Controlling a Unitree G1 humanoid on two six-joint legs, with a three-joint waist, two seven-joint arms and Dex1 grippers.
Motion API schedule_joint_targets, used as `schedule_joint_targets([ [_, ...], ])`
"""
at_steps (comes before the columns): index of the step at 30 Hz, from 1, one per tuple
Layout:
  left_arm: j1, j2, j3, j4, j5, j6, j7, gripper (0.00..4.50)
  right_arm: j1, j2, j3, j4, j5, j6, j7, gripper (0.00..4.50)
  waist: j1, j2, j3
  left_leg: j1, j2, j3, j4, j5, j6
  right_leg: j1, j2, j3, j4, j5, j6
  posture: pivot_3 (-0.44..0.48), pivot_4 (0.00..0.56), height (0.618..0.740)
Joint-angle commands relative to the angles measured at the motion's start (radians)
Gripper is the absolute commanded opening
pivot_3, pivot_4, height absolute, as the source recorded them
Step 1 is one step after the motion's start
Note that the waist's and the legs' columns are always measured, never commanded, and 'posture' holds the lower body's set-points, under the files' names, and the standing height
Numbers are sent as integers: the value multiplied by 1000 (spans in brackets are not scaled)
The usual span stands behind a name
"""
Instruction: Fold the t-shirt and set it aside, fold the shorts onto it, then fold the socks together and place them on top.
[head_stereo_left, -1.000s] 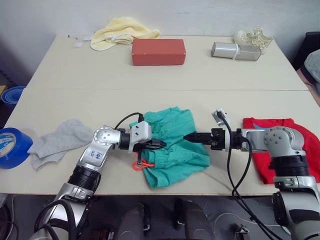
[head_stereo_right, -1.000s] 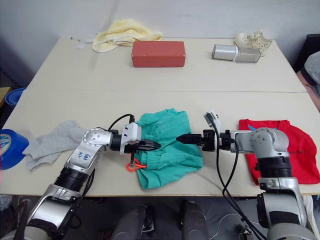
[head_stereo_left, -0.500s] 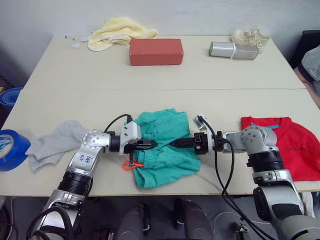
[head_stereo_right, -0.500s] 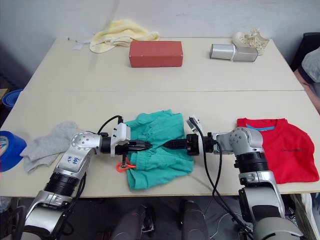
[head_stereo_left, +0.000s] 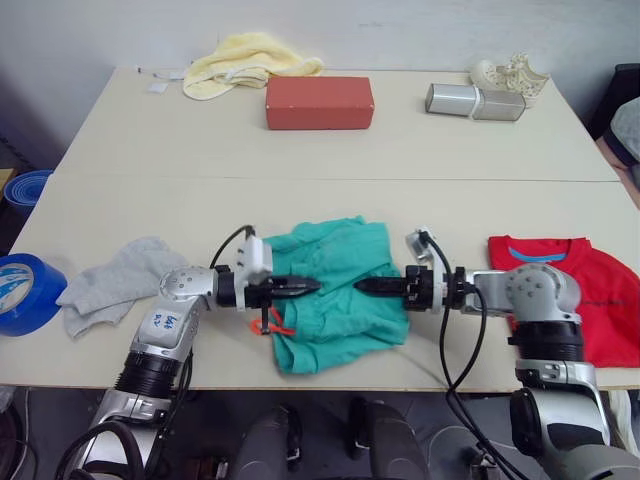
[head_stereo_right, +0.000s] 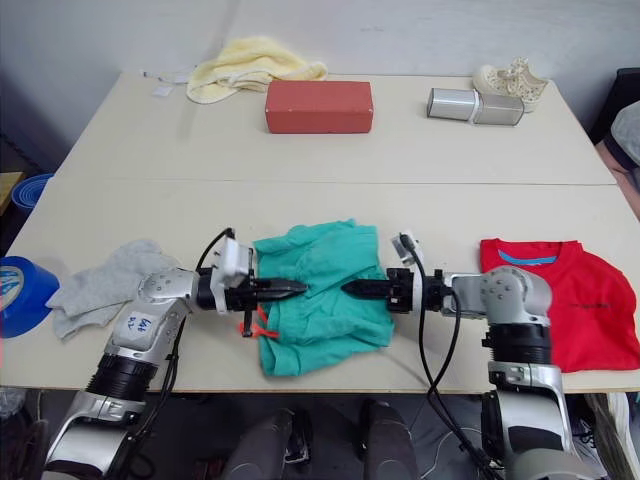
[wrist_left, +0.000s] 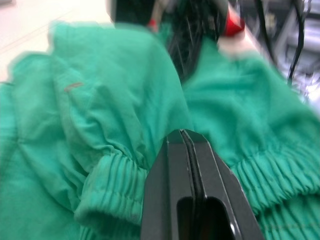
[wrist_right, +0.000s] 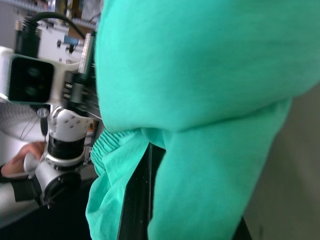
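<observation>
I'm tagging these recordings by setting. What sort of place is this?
Probably a lab or workshop test bench, not a home: a plain pale table holds laid-out clothes, namely shorts, t-shirt, socks, beside unrelated props, a red block and blue tape roll.

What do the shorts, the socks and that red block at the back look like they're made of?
Shorts: soft matte woven-looking fabric, creased, with a gathered ribbed waistband. Socks: limp heather-grey knit, probably cotton blend. Red block: rigid, flat-faced, matte with sharp edges; possibly painted wood, foam or brick, not clear.
</observation>
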Motion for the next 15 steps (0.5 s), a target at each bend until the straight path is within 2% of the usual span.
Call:
schedule_joint_targets([
  [1, 12, 5, 43, -127, -94, 36, -11, 1154, 44, 20, -234, -139, 118, 81, -113, 0, -2, 0, 0, 0, 0, 0, 0, 0, 0, 0, 0, 0, 0, 0, 0, 0, 150, 740],
  [4, 22, 11, 73, -192, -158, 87, -5, 1993, 115, 12, -356, -235, 299, 95, -233, 0, 1, 0, 0, 0, 0, 0, -2, 0, 0, 0, 1, 0, -1, 0, 0, 0, 150, 740],
  [6, 24, 18, 74, -212, -174, 115, -3, 2629, 146, -10, -400, -271, 484, 77, -342, 0, 0, 0, 0, 0, 0, 0, -2, 0, 0, 0, 1, 0, -1, 0, 0, 0, 150, 740],
  [10, 8, -2, 72, -195, -195, 143, 7, 3765, 257, -101, -392, -363, 942, -282, -728, 0, -2, 1, 1, 1, 0, 1, -2, 0, 0, 1, 2, 1, -4, 0, 0, 0, 150, 740],
  [12, 9, -16, 66, -192, -197, 152, 18, 4383, 277, -122, -410, -419, 1014, -411, -814, 0, -2, 1, 1, 1, 0, 1, -2, 0, 0, 1, 2, 1, -5, 0, 0, 0, 150, 740],
  [15, 6, -25, 45, -178, -194, 156, -9, 4480, 231, -111, -448, -484, 1020, -614, -952, 0, -4, 1, 1, 1, 0, 2, -2, 1, 0, 1, 3, 1, -5, 0, 0, 0, 150, 740],
])
